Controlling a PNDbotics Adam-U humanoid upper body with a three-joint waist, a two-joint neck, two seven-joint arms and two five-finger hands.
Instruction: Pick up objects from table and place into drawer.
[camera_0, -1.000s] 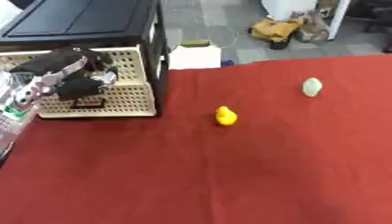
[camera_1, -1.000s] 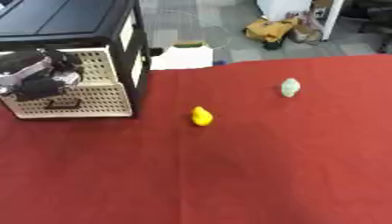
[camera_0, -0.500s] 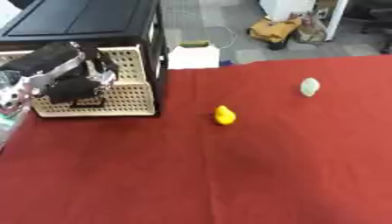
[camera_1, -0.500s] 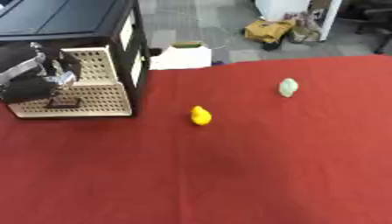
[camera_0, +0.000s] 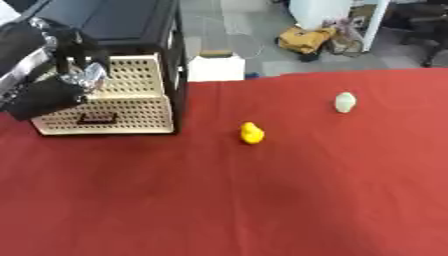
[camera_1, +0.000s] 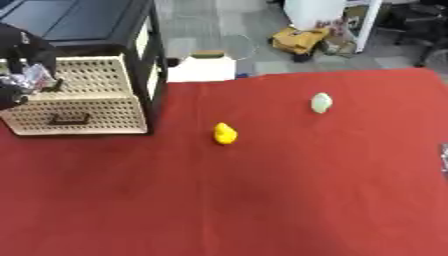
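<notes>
No readable text, label, brand, number or sign is showing anywhere in either view.
</notes>
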